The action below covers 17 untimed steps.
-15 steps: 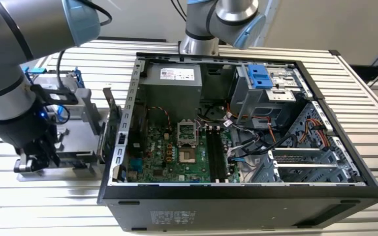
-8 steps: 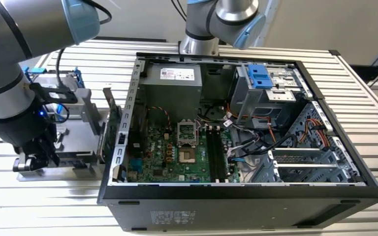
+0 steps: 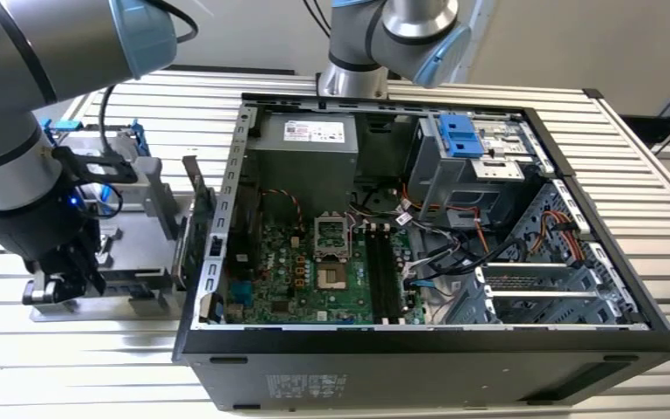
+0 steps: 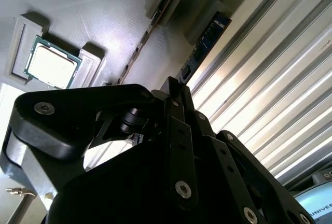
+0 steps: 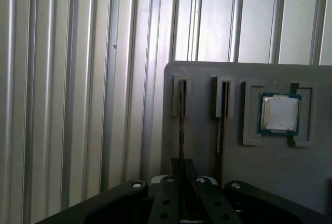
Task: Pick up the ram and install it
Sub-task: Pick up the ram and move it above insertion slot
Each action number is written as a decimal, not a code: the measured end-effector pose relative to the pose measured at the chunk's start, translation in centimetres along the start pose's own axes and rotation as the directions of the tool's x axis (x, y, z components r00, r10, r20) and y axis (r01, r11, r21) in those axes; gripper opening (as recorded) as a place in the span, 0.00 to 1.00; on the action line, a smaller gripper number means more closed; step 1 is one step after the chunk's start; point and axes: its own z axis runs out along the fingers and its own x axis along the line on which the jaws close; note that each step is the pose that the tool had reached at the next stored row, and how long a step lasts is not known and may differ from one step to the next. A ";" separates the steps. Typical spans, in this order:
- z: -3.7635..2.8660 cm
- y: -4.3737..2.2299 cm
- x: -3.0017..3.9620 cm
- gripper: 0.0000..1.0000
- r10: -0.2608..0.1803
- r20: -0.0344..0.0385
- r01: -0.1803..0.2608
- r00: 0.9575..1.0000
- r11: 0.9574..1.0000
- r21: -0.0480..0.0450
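Observation:
The ram is a thin dark stick standing on edge in a slot of a grey holder plate. In the second wrist view its dark-blue face shows. My gripper sits at the near end of the stick with its fingers drawn together on it, and the fingertips meet that same end. In the exterior view the gripper hangs low over the holder, at the exterior view's left of the open computer case. Black memory slots run along the motherboard.
A second stick stands in the neighbouring slot, with a processor chip in a recess beside it. A green card stands upright between the holder and the case wall. Cables and a drive cage fill the case's right side. The table is ribbed metal.

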 end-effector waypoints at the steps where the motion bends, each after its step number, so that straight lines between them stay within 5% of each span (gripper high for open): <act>1: -0.02 0.00 0.00 0.00 0.000 0.000 0.000 1.000 1.000 0.000; 17: -0.91 0.01 0.02 0.00 0.000 0.000 0.000 1.000 1.000 0.000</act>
